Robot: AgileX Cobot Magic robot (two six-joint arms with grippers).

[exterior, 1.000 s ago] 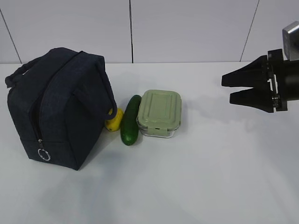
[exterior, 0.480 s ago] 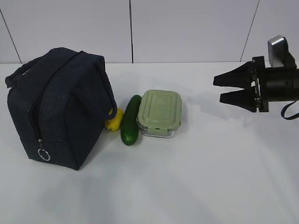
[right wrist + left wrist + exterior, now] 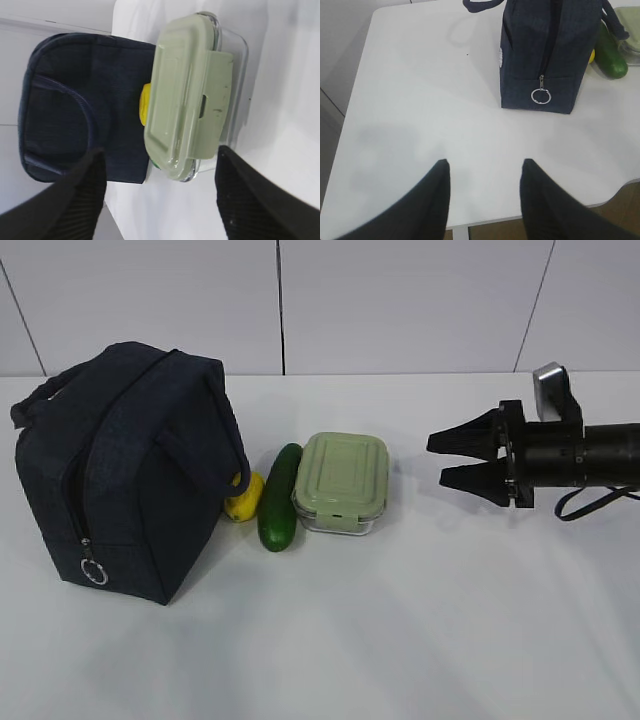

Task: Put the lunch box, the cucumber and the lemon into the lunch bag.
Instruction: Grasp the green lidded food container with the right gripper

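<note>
White counter is carrying the zipped lunch bag (image 3: 120, 470) toward its left edge with lemon (image 3: 245, 497), cucumber (image 3: 280, 497) and lunch box (image 3: 342, 483) beside it, while the right gripper (image 3: 437, 460), jaws wide and empty, is closing in on the box, suggesting a coming grasp.

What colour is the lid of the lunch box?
Pale green lid, clearest in the right wrist view.

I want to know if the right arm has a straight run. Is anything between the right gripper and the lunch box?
Nothing visible. The right gripper, jaws open, points at the lunch box across bare table. The cucumber, lemon and bag all lie beyond the box.
</note>
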